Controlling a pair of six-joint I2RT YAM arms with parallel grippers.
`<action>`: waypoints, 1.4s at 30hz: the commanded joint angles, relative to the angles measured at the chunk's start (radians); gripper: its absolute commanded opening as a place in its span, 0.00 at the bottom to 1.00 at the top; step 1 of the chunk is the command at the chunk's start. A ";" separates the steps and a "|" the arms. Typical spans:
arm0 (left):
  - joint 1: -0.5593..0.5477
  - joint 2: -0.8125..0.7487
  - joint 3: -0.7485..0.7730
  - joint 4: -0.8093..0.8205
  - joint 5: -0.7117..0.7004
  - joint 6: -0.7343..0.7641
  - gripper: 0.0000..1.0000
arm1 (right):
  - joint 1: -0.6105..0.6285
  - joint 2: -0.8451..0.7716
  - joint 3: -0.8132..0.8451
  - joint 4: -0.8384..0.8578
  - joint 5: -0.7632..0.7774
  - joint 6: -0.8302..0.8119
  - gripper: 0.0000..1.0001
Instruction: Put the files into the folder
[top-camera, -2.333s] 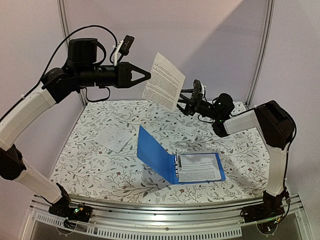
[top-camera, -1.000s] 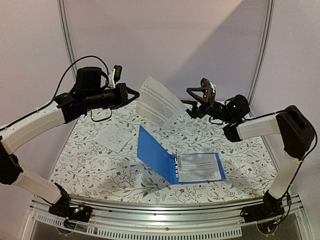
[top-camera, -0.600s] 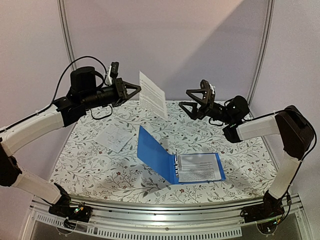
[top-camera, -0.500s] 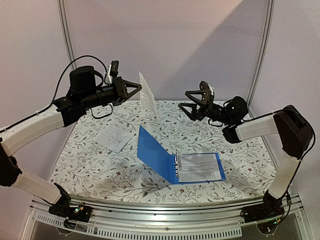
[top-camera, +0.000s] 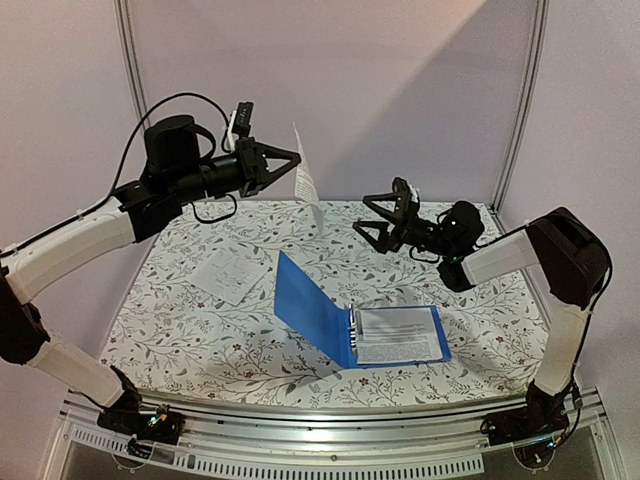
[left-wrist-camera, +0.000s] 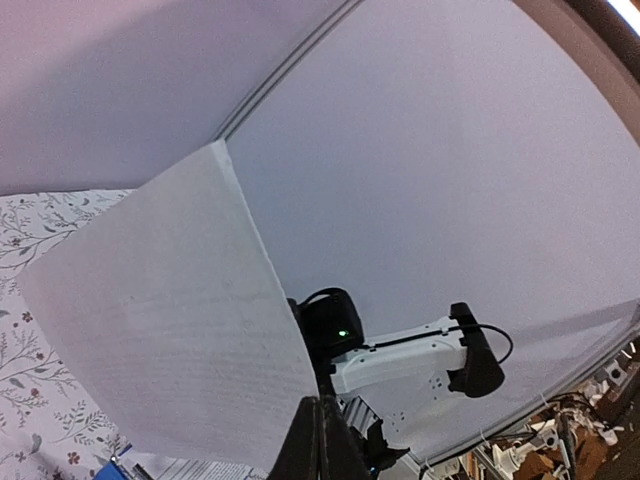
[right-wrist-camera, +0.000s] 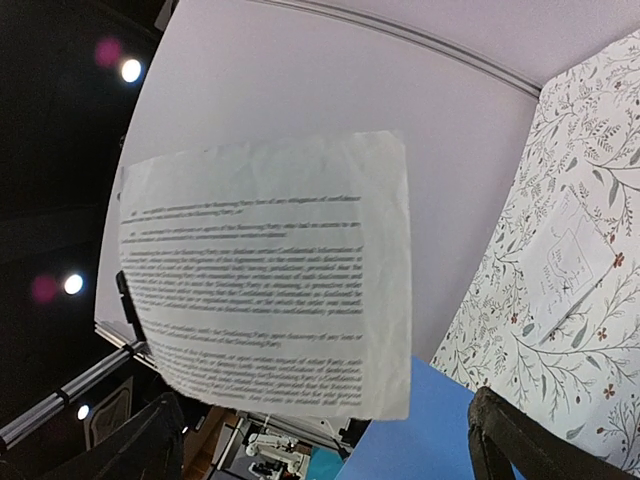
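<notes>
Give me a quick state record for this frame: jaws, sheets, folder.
left jaws: shut, pinching one edge of the held sheet
right jaws: open, empty, facing the held sheet's printed side, apart from it
held sheet: in the air above the far part of the table, roughly upright
folder: open on the table, left cover tilted up, right half flat
filed sheets: lying in the folder's flat half
loose sheet: flat on the table, left of the folder
</notes>
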 joint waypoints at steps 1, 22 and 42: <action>-0.048 0.032 0.059 0.016 0.040 0.024 0.00 | 0.014 0.040 0.042 0.428 0.000 0.063 0.99; -0.079 0.075 0.046 -0.179 -0.092 0.109 0.00 | 0.015 -0.077 -0.019 0.448 -0.017 -0.011 0.77; -0.048 0.080 0.065 -0.326 -0.169 0.198 0.13 | -0.043 -0.079 -0.098 0.385 -0.021 -0.009 0.00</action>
